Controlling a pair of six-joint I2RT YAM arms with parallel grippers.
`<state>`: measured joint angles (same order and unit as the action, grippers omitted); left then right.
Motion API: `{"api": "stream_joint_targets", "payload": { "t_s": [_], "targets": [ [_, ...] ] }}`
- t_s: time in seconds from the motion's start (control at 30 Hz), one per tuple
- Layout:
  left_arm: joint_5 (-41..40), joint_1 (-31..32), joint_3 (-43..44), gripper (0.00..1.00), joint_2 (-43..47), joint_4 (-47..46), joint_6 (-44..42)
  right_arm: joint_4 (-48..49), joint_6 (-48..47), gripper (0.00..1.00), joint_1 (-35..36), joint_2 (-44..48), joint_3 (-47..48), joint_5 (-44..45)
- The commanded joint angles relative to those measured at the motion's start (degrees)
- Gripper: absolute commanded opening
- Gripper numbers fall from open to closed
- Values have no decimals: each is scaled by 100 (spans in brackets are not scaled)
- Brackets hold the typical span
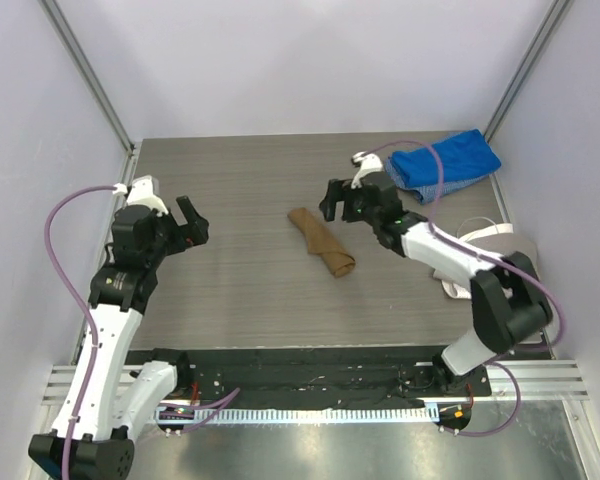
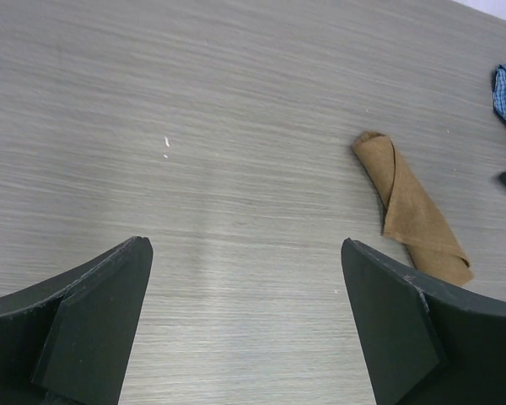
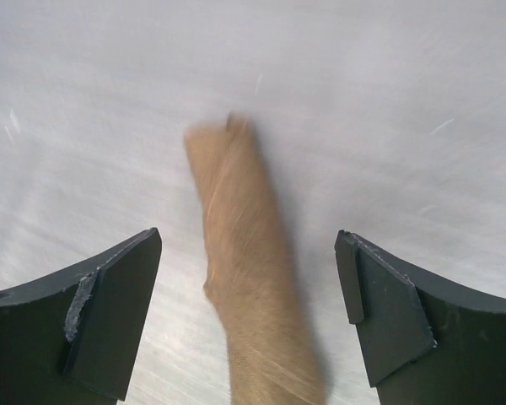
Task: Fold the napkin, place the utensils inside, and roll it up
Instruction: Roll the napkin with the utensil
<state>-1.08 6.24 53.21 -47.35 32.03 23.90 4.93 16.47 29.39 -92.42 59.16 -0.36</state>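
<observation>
The tan-brown napkin (image 1: 321, 241) lies rolled into a tight tube on the middle of the table, running from upper left to lower right. It also shows in the left wrist view (image 2: 410, 208) and, blurred, in the right wrist view (image 3: 249, 270). The gold spoon is hidden from view. My right gripper (image 1: 332, 203) is open and empty, held just to the upper right of the roll, with the roll between its fingers in its own view. My left gripper (image 1: 192, 222) is open and empty, well to the left of the roll.
A blue cloth (image 1: 446, 163) lies bunched at the back right. A beige-and-white cap-like item (image 1: 485, 245) sits at the right edge, partly behind the right arm. Walls close in the table on three sides.
</observation>
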Motion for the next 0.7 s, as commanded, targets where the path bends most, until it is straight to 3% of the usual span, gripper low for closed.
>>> {"api": "stream_joint_targets", "payload": {
  "t_s": [0.0, 0.13, 0.27, 0.67],
  "targets": [
    [-278, -35, 85, 100, 419, -153, -456, 1156, -231, 93, -222, 961, -675, 571],
    [-322, -26, -161, 100, 665, -425, -483, 1949, -539, 94, -267, 1822, -1616, 1195],
    [-314, -35, -197, 100, 666, -443, -457, 2284, -662, 95, -284, 2105, -2232, 1687],
    [-287, -26, -320, 100, 763, -531, -421, 2372, -627, 95, -293, 2193, -2540, 1706]
  ]
}}
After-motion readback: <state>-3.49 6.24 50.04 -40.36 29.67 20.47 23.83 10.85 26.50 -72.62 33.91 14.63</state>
